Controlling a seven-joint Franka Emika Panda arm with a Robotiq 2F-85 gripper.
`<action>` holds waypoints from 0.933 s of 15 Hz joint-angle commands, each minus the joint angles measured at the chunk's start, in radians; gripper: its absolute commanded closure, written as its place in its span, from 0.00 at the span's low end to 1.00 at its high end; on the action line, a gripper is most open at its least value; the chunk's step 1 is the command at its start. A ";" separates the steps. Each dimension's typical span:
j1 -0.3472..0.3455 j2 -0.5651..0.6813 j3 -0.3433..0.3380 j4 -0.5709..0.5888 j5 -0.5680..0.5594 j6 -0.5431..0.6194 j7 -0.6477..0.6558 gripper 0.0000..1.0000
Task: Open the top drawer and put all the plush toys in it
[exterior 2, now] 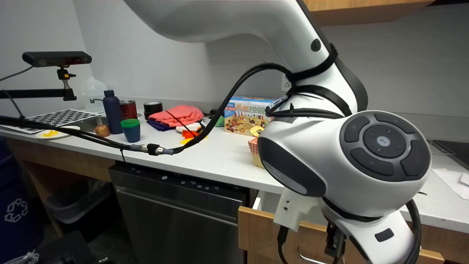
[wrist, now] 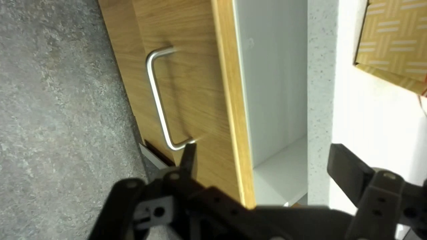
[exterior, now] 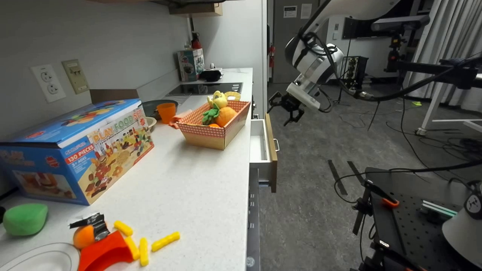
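The top drawer [wrist: 236, 100] looks only partly out from under the front edge of the counter [exterior: 211, 180], leaving a narrow gap, so I'd worry a toy released too far forward would hit the floor [exterior: 308, 158]. A bumped handle [wrist: 158, 96] could push it back in. The plush toys [exterior: 226, 116] sit in the basket [exterior: 203, 141] near that front edge; a clumsy reach might tip it over. The arm [exterior 2: 311, 139] bends down above, its gripper [wrist: 263, 150] slanted toward the drawer, jaws spread wide, nothing between them.

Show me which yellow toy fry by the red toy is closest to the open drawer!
The rightmost toy fry in an exterior view: nearest the top drawer, while the other three fries lie closer to the red toy.
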 commanded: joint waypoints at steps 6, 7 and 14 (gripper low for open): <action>0.107 0.113 -0.082 0.072 -0.097 -0.083 0.088 0.00; 0.116 0.130 -0.086 0.084 -0.126 -0.081 0.108 0.00; 0.157 0.201 -0.119 0.150 -0.392 -0.102 0.318 0.00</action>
